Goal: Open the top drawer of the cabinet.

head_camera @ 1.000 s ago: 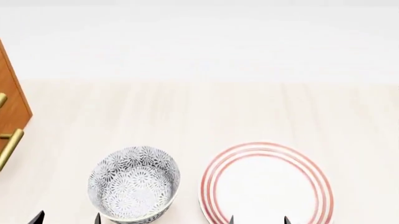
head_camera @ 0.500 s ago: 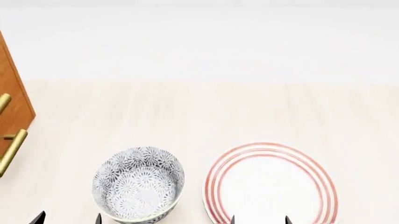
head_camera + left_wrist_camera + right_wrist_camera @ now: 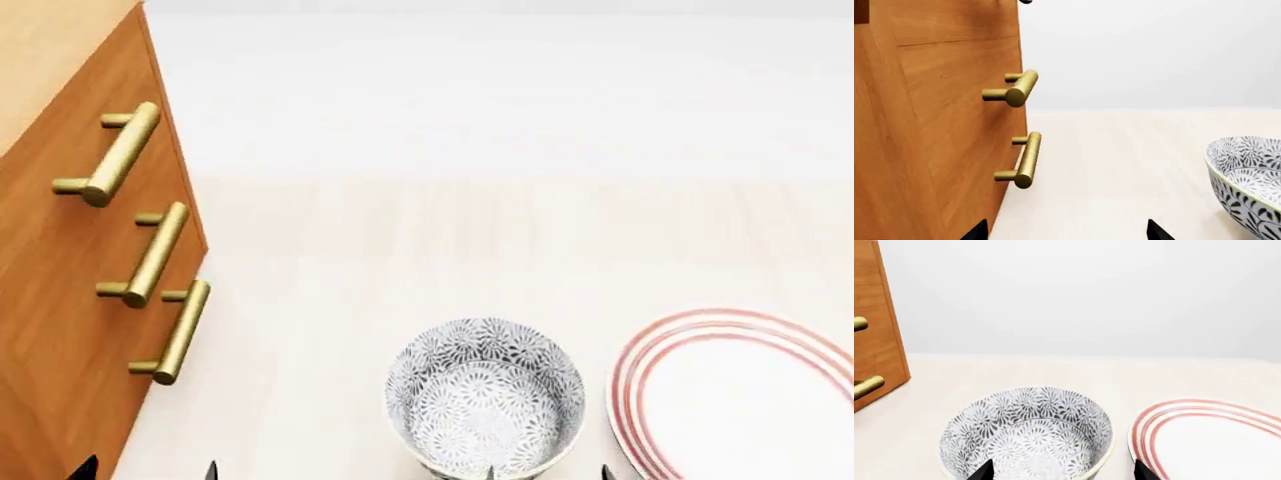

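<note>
The cabinet (image 3: 60,270) is a tall orange-brown wooden chest at the left of the head view, with a lighter top. Its top drawer (image 3: 74,130) is shut, and its brass bar handle (image 3: 115,153) is the uppermost of three. My left gripper (image 3: 147,472) is open, low and in front of the cabinet, touching nothing. In the left wrist view the cabinet (image 3: 927,125) fills one side with two brass handles (image 3: 1015,89) showing, and the left gripper (image 3: 1067,232) holds nothing. My right gripper (image 3: 1062,472) is open over the patterned bowl.
A blue-and-white patterned bowl (image 3: 483,400) stands on the pale surface (image 3: 400,250) to the right of the cabinet. A white plate (image 3: 741,395) with red rings lies further right. The bowl (image 3: 1247,175) also shows in the left wrist view.
The head view has swung left: the cabinet now shows all three handles, and the bowl and plate have shifted right. Both grippers stay open at the bottom edge.
</note>
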Tool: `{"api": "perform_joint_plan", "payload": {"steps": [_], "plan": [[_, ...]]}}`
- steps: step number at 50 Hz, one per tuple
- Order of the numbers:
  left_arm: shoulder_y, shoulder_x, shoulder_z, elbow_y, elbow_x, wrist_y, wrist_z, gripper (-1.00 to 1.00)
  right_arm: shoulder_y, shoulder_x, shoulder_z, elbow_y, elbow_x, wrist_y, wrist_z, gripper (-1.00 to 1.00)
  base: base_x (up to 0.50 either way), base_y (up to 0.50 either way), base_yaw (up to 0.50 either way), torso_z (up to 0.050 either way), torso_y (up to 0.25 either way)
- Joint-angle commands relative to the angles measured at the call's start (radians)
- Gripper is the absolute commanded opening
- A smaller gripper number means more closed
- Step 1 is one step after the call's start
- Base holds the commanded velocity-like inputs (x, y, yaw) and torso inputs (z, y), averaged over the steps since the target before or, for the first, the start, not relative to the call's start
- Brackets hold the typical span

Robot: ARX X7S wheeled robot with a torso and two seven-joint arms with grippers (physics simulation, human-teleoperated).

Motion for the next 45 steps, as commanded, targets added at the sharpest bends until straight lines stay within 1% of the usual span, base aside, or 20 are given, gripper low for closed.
{"api": "perform_joint_plan", "payload": {"steps": [1,4,8,10,11,15,23,26,31,37,42,45], "plan": [[0.000,0.014,-0.017,0.000,0.007,0.005,0.019,1.00,0.000,-0.014,0.015,0.006,-0.012,-0.006,-0.017,1.00,0.00,0.50,0.00,0.000,0.000],[0.001,0.012,-0.015,0.003,0.007,0.004,0.017,1.00,0.002,-0.014,0.014,0.014,-0.011,-0.010,-0.016,1.00,0.00,0.49,0.00,0.000,0.000],[-0.008,0.007,-0.003,-0.004,0.019,-0.017,0.013,1.00,0.005,-0.014,0.018,0.010,-0.006,0.012,-0.004,1.00,0.00,0.00,0.00,0.000,0.000],[-0.020,-0.004,0.022,-0.016,0.070,-0.029,-0.001,1.00,0.008,-0.013,0.016,0.011,-0.006,0.012,-0.003,1.00,0.00,0.00,0.00,0.000,0.000],[-0.028,-0.012,0.038,-0.012,0.082,-0.052,0.009,1.00,0.010,-0.014,0.017,0.015,-0.005,0.015,-0.001,1.00,0.00,0.00,0.00,0.000,0.000],[-0.045,-0.025,0.063,-0.028,0.114,-0.061,0.014,1.00,0.013,-0.014,0.016,0.020,-0.004,0.011,0.002,1.00,0.00,0.00,0.00,0.000,0.000],[-0.127,-0.065,0.156,-0.111,0.275,-0.072,0.006,1.00,0.013,-0.010,0.016,0.014,0.001,0.014,0.009,1.00,0.00,0.00,0.00,0.000,0.000],[-0.163,-0.064,0.170,-0.149,0.312,-0.074,-0.010,1.00,0.012,-0.008,0.015,0.006,0.004,0.020,0.013,1.00,0.00,0.00,0.00,0.000,0.000],[-0.238,-0.081,0.236,-0.206,0.416,-0.107,-0.005,1.00,0.014,-0.007,0.015,0.004,0.008,0.023,0.017,1.00,0.00,0.00,0.00,0.000,0.000],[-0.292,-0.099,0.295,-0.247,0.539,-0.141,-0.033,1.00,0.016,-0.005,0.013,0.010,0.012,0.020,0.017,1.00,0.00,0.00,0.00,0.000,0.000],[-0.328,-0.105,0.331,-0.269,0.605,-0.161,-0.042,1.00,0.016,-0.002,0.010,0.006,0.015,0.023,0.019,1.00,0.00,0.00,0.00,0.000,0.000],[-0.358,-0.108,0.371,-0.293,0.678,-0.180,-0.059,1.00,0.017,-0.002,0.008,0.015,0.016,0.017,0.019,1.00,0.00,0.00,0.00,0.000,0.000]]}}
